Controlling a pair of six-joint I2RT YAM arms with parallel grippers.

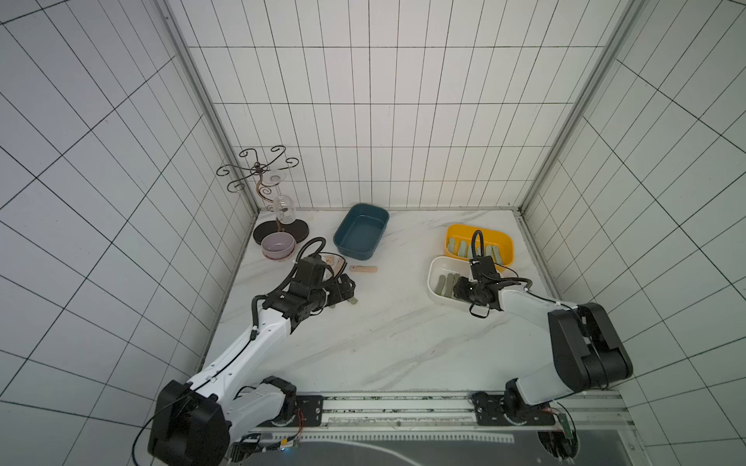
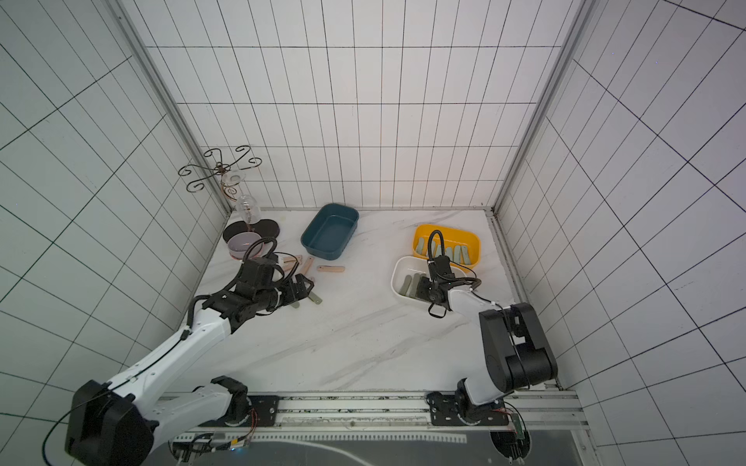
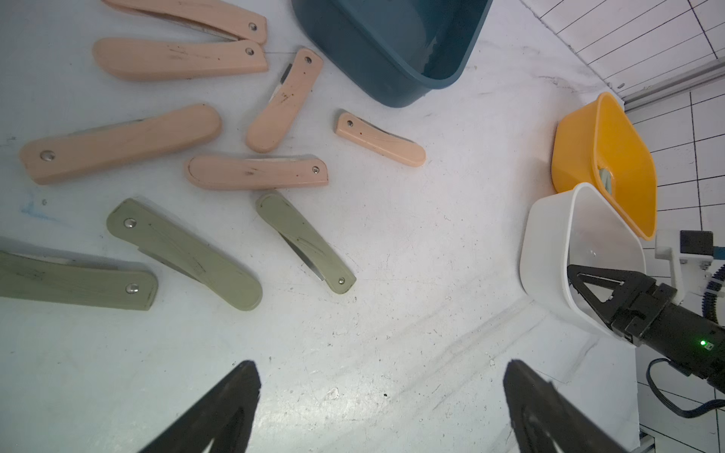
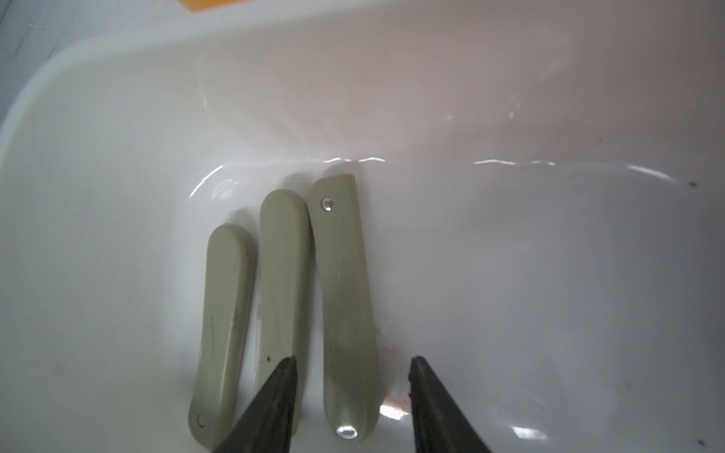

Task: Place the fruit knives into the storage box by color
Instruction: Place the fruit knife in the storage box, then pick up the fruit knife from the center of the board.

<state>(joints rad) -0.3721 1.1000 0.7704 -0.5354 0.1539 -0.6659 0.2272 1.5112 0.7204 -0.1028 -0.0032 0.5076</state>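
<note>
**Olive knife [image 4: 345, 306] lying in the white box [image 4: 117, 117], between the parted jaws of the right pincer [image 4: 353, 359].**

It lies flat on the box floor, just beside two more olive knives [image 4: 282, 274], all three roughly parallel. The pincer's jaws stand narrowly apart on either side of its near end and grip nothing. Beside the white box, the yellow box [image 1: 498, 238] holds pale mint knives [image 1: 462, 248]. Well apart from these, the left pincer [image 3: 381, 364] hangs wide and empty above the worktop [image 3: 392, 274]. It is near six loose peach knives [image 3: 255, 172] and three loose olive knives [image 3: 184, 251], by the blue box [image 3: 392, 59].
</note>
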